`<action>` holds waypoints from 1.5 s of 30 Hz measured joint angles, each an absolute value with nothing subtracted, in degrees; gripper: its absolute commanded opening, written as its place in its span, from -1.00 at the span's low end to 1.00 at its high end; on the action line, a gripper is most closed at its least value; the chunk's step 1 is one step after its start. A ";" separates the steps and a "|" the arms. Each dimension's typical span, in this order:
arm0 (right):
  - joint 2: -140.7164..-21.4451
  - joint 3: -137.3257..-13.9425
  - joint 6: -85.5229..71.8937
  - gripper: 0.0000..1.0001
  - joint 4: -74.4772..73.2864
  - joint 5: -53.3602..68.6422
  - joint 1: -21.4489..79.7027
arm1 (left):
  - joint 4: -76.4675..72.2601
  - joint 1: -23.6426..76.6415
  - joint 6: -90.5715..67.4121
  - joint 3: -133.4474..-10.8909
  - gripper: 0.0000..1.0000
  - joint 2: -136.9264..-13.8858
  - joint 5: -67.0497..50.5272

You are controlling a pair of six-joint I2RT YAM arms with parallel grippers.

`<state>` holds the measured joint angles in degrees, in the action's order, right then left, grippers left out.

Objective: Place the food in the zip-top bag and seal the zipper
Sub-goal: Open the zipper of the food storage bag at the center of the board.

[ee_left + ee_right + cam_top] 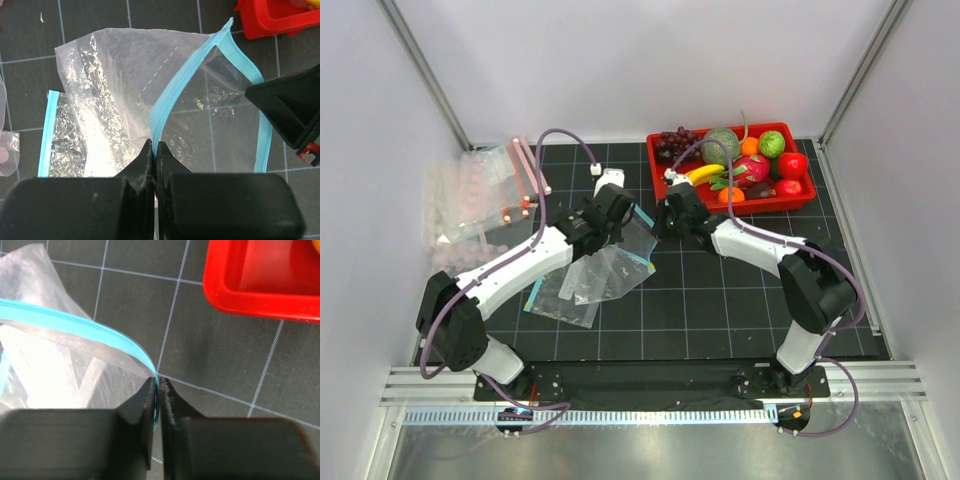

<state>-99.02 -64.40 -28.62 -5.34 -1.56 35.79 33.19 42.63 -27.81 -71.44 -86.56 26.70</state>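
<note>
The zip-top bag (612, 265) is held up by its mouth over the black mat, clear with a teal-blue zipper strip (187, 80) along its mouth. My left gripper (155, 146) is shut on one lip of the strip. My right gripper (159, 383) is shut on the other lip (75, 322), so the mouth gapes between them. In the top view the left gripper (623, 225) and right gripper (658, 228) meet over the bag's mouth. The dull green melon (720, 146), the banana (705, 173) and a small red fruit (792, 165) lie in the red tray (760, 204). The bag looks empty.
A second clear bag with a teal strip (49, 132) lies under the first at its left. A pile of clear bags with pink-red strips (480, 195) sits at the far left. Grapes (675, 140), a dragon fruit (750, 170) and other fruits share the tray.
</note>
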 measured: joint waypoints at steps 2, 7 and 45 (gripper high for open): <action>-98.83 -64.05 -28.60 -0.98 -4.75 -1.54 35.83 | 32.71 42.61 -27.79 -71.29 -0.98 -86.28 26.74; -95.79 -60.75 -29.67 -0.98 -2.17 1.02 35.92 | 31.42 42.63 -27.79 -69.89 -0.75 -86.28 26.72; -95.55 -59.09 -33.32 -0.21 1.52 0.14 33.23 | 44.62 48.80 -28.03 -74.52 -0.96 -88.31 49.58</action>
<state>-95.55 -59.09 -33.32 1.52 0.14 33.23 44.62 48.80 -28.03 -74.52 -88.31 49.58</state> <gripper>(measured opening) 0.306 0.016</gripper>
